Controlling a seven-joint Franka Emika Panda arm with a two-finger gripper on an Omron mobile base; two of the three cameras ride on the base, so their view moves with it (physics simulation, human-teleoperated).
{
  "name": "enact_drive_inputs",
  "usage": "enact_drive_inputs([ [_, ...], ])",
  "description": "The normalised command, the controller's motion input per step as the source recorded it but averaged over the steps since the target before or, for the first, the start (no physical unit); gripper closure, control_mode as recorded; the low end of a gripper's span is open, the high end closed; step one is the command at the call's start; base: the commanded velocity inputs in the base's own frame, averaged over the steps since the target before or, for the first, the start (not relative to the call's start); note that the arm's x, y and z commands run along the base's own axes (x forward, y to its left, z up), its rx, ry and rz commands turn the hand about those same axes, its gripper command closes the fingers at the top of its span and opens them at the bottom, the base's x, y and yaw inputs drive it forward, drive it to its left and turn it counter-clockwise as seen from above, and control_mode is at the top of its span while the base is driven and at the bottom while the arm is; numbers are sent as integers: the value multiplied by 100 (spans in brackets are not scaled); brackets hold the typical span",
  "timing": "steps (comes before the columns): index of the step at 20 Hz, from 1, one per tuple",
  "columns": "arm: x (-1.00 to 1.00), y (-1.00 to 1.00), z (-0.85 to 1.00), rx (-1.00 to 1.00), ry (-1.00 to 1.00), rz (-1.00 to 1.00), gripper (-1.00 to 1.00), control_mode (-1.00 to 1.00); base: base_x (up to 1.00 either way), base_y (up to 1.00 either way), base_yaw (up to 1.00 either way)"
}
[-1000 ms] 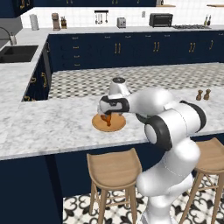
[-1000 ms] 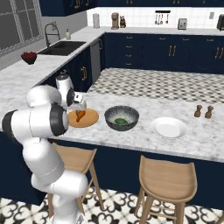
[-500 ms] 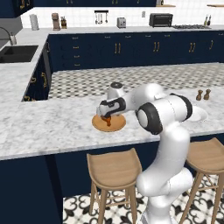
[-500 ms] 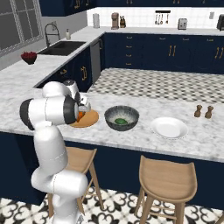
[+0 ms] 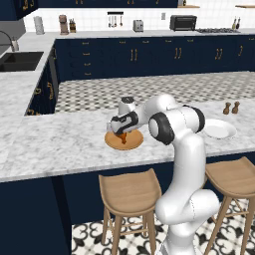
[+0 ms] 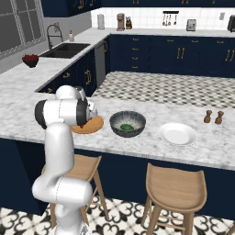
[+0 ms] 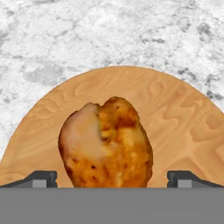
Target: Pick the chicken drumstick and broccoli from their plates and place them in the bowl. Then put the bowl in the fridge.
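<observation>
At lower centre of hand view, gripper spread wide, now straddling drumstick on wooden plate after dropping closer; broccoli sitting in bowl; grasp looking imminent.

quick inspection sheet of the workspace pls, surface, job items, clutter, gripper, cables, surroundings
surface: white marble counter, with a wooden plate, a bowl and a white plate on it
job's things: drumstick lies on the wooden plate; broccoli already in the bowl; white plate bare
clutter: two small shakers beyond the white plate
grippers: gripper open, low over the drumstick, one of the fingers on each side, nothing held
cables: nothing seen
surroundings: wooden stools under the counter, sink to the left, navy cabinets behind, toaster oven on the back counter
</observation>
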Motion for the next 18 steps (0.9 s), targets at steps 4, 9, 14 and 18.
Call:
enact_drive_inputs([
  [4, 26, 19, -46, 0, 0, 0, -100, -100, 0, 0, 0],
  [9, 4, 28, -31, 0, 0, 0, 100, -100, 0, 0, 0],
  [14, -70, 0, 25, 3, -1, -1, 100, -100, 0, 0, 0],
  [18, -87, -12, 100, 0, -11, 0, 100, -100, 0, 0, 0],
])
